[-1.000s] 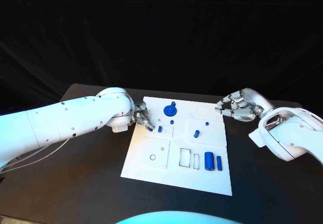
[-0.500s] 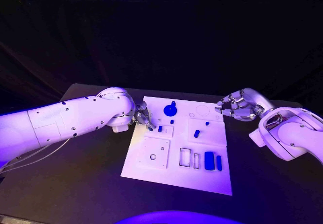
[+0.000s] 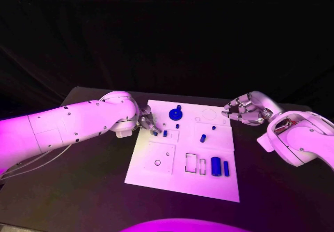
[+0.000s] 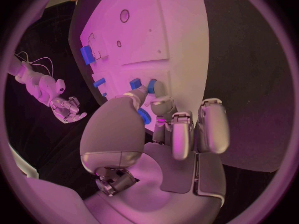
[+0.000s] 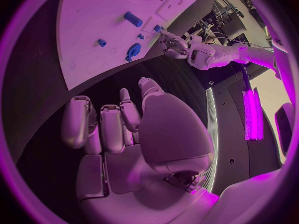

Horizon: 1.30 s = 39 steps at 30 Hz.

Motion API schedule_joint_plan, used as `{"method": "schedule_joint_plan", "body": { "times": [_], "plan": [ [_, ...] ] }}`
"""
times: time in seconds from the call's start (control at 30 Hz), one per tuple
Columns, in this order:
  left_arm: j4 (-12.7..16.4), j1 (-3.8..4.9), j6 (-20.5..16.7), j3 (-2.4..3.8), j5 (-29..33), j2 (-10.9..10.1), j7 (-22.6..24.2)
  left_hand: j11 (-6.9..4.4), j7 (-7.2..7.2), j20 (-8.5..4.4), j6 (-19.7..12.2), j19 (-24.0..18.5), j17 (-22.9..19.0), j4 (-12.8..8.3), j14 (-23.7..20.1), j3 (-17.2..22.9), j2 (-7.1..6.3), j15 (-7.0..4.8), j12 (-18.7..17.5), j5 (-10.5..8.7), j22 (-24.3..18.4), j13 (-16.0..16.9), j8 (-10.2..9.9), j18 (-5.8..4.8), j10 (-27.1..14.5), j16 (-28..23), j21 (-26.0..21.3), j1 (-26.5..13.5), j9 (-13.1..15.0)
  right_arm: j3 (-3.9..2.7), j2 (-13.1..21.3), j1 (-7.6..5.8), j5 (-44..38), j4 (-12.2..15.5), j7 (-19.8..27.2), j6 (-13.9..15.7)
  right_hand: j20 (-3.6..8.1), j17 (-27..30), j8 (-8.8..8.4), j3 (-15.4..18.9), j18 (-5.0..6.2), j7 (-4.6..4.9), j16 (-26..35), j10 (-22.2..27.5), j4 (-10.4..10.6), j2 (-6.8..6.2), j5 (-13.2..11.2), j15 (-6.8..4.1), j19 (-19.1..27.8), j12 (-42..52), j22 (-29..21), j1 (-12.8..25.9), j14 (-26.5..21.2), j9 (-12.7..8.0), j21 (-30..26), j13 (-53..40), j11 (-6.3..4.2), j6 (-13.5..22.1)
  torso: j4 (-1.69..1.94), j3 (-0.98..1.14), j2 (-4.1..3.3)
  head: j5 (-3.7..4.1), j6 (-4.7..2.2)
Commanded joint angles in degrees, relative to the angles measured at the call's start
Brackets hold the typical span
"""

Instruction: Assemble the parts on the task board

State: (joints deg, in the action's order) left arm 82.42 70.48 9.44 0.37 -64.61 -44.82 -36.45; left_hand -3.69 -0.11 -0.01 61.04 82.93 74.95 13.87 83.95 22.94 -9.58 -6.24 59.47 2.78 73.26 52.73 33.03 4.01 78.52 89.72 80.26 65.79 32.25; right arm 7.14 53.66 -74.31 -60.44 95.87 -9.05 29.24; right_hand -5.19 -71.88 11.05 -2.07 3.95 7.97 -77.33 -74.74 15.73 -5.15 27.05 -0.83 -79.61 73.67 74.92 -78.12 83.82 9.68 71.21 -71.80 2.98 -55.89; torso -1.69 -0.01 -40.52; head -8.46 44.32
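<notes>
Clock directions read from the task board's centre in the head view, 12 o'clock away from the robot.

1. Locate the black table, with the white task board flat at its middle.
2. Locate the left arm, reaching in from 9 o'clock, and the right arm, reaching in from 3 o'clock.
3. Find the right hand at 2 o'clock, off the task board and just beside its far corner. Read it as fingers curled narrowly toward the palm with nothing between them, as confirmed in the right wrist view.
4. Find the left hand at 10 o'clock, over the board's edge, with one fingertip against a small blue part. Cannot tell whether this part is gripped or merely touched.
5. Identify the remaining blue parts on the board, by size:
   - round knobbed part at 12 o'clock, near the far edge;
   - cylinder at 5 o'clock, lying flat;
   - slim bar, just beside the cylinder on its 3 o'clock side;
   - peg at 2 o'clock, near the centre;
   - three small pieces at 2 o'clock, 11 o'clock and 10 o'clock.
</notes>
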Motion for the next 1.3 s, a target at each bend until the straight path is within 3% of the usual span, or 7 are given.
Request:
{"method": "schedule_joint_plan", "body": {
  "times": [0.03, 0.67, 1.07, 1.3],
  "plan": [
    [-0.06, -0.05, -0.16, -0.02, -0.15, 0.17, -0.54, 0.14, 0.28, -0.06, 0.02, 0.17, 15.05, 0.08, 6.05, -0.47, 0.02, -0.26, 0.23, 0.17, 0.0, 0.06, -0.12, -0.43, 0.39, 0.28, 0.18, -0.53, -0.07, -0.01, -0.01, 0.03, -0.2, 0.1, 0.41, -0.55, 0.19, 0.05, 0.28, 0.0, 0.38, -0.16, 0.28, -0.26, 0.25, -0.13, 0.23, -0.39, -0.28, 0.26, 3.46, 0.52, 2.15, 0.02, -0.27, 0.06, 0.05, 0.35, 0.02, 0.0, 0.01, 0.04, -0.11],
    [-0.09, -0.05, -0.57, -0.01, 0.28, -0.09, -0.44, 0.22, 0.37, -0.03, 0.24, 0.18, 15.05, 2.37, 6.05, -7.98, 0.03, -0.21, 0.36, 0.18, 0.14, 0.33, 0.06, -0.45, 0.49, 0.28, 0.21, -1.84, -0.35, -0.01, 0.1, 0.03, -0.19, 0.11, 0.47, -0.55, 0.19, 0.06, 0.29, 0.02, 0.39, -0.15, 0.29, -0.22, 0.26, -0.15, 0.23, -0.39, -0.26, 0.22, 3.44, 0.56, 2.15, 0.02, -0.33, 0.1, 0.05, 0.36, 0.03, -0.02, 0.02, 0.14, -0.03],
    [0.03, -0.05, -3.61, 0.01, 2.47, -0.34, 0.29, 0.21, 0.35, -0.03, 0.32, 0.21, 15.05, 2.82, 6.05, -13.8, 1.77, -0.22, 0.55, 0.17, 0.21, 0.64, 0.05, -0.44, 0.61, 0.28, 0.21, -4.86, -0.65, -0.01, 0.05, 0.03, -0.18, 0.03, 0.54, -0.56, 0.19, 0.06, 0.29, 0.02, 0.39, -0.15, 0.29, -0.22, 0.26, -0.15, 0.23, -0.39, -0.26, 0.22, 3.44, 0.56, 2.15, 0.02, -0.33, 0.1, 0.05, 0.36, 0.04, -0.02, 0.01, 0.17, -0.09],
    [0.34, -0.05, -6.05, 0.12, 3.87, -0.99, 1.05, 0.21, 0.36, -0.05, 0.23, 0.16, 15.05, 2.81, 6.05, -14.98, 2.16, -0.23, 0.32, 0.18, 0.09, 0.39, 0.04, -0.41, 0.49, 0.28, 0.13, -5.22, -0.7, -0.01, 0.01, 0.04, -0.17, -0.09, 0.55, -0.54, 0.19, 0.09, 0.3, 0.08, 0.39, -0.15, 0.33, -0.23, 0.32, -0.17, 0.24, -0.38, -0.28, 0.24, 3.44, 0.67, 2.14, 0.01, -0.34, 0.1, 0.06, 0.37, 0.05, -0.02, 0.02, 0.25, -0.15]
  ]
}}
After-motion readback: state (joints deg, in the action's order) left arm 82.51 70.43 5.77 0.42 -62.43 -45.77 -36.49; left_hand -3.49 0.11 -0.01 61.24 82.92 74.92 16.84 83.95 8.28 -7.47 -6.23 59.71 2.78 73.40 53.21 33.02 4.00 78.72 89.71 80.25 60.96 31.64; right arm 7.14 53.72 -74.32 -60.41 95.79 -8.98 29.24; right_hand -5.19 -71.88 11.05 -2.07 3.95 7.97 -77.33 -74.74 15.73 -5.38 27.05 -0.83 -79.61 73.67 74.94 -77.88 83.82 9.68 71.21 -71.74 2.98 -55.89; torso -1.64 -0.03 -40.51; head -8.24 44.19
